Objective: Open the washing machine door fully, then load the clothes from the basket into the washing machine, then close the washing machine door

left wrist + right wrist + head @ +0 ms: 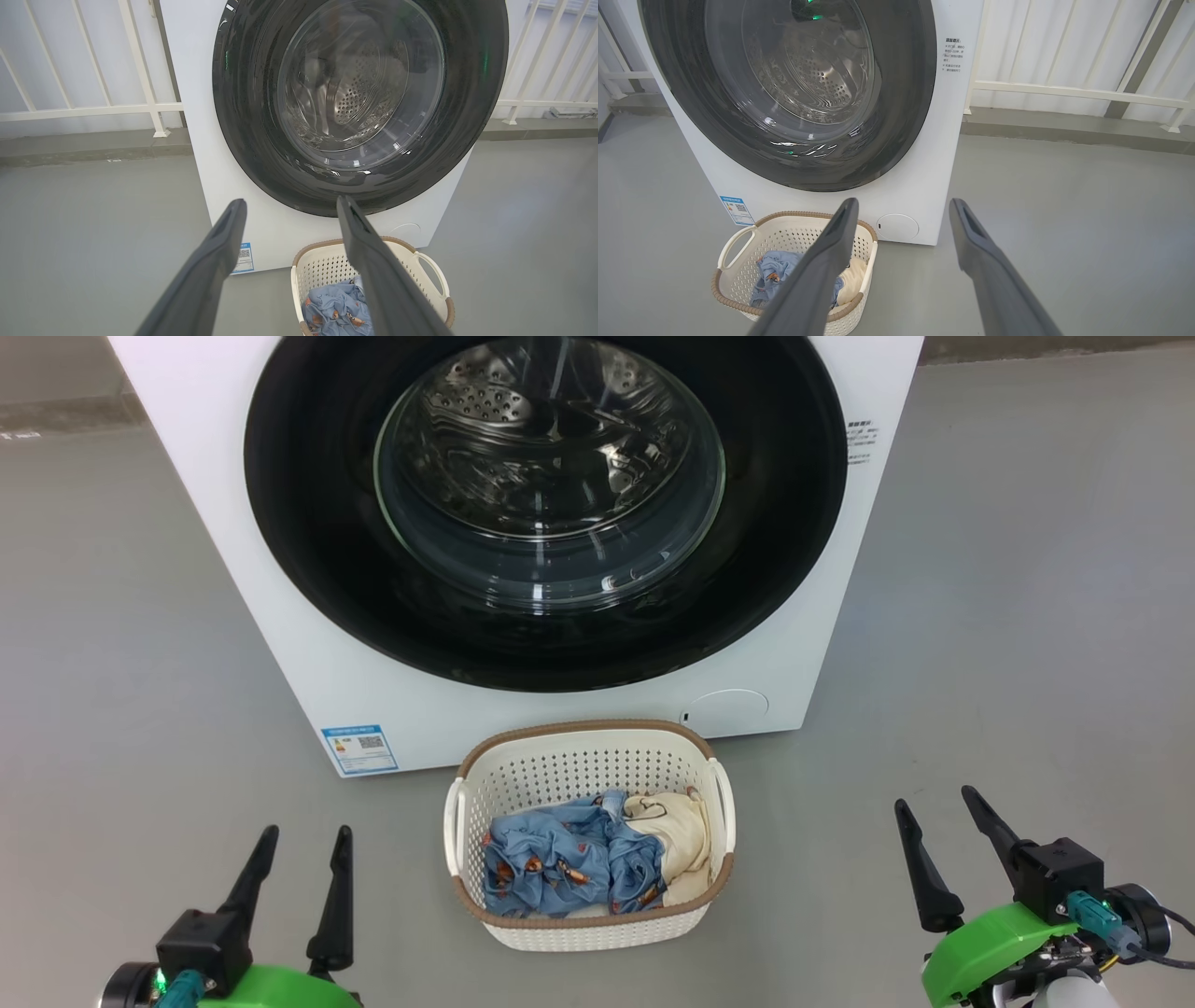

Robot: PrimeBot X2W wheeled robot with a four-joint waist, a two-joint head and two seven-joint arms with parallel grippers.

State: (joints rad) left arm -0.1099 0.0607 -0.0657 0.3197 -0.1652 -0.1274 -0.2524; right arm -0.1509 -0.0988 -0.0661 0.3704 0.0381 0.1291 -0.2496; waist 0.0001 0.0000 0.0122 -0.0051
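The white washing machine [233, 579] stands straight ahead with its round black-rimmed door [308, 523] lying flat against the front. Through the glass I see the steel drum. On the floor in front sits the cream basket [588, 765] holding the clothes: a light blue printed garment [560, 868] and a cream-yellow one [677, 845]. My left gripper [306, 835] is open at the lower left, and my right gripper [936, 796] is open at the lower right. Both flank the basket, apart from it and empty. In the left wrist view the door [243, 93] and basket [322, 268] lie beyond my fingers.
Grey floor spreads on both sides of the machine. A white railing [93, 109] runs behind the machine at the left, and a white railing [1064, 91] stands behind it at the right. A blue sticker [359, 749] marks the machine's lower left corner.
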